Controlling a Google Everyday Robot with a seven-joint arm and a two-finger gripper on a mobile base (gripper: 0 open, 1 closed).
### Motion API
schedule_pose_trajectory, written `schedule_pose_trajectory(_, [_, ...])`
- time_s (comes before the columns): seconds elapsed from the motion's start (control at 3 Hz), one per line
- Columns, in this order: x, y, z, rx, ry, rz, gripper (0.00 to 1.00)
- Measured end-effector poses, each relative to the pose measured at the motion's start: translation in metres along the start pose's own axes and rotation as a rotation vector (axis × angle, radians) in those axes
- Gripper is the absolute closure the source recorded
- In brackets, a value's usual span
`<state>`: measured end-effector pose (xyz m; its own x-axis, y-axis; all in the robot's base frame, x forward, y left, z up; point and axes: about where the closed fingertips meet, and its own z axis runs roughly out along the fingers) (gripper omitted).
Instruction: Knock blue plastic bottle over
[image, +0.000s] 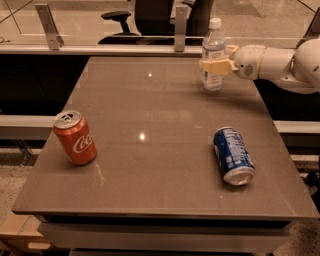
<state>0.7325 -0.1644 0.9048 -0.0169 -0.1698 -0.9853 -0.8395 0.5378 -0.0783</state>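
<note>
The blue plastic bottle (212, 80) stands upright at the far right of the counter (150, 165), with the claw (217, 58) at its middle (grip closed on it). A firm sideways push is advised.

Yellowish pincer (214, 62) at white-capped bluish bottle (213, 44); red can (75, 138), blue can (233, 155)

Upright red can (75, 137), blue can (233, 155) lying on table (150, 95)
</note>
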Motion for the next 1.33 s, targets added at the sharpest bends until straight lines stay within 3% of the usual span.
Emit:
schedule_pose_trajectory(0.33, [-0.003, -0.002, -0.014, 0.017, 0.077, -0.021, 1.0])
schedule_pose_trajectory(1.33, [-0.027, -0.013, -0.066, 0.096, 0.408, -0.102, 1.0])
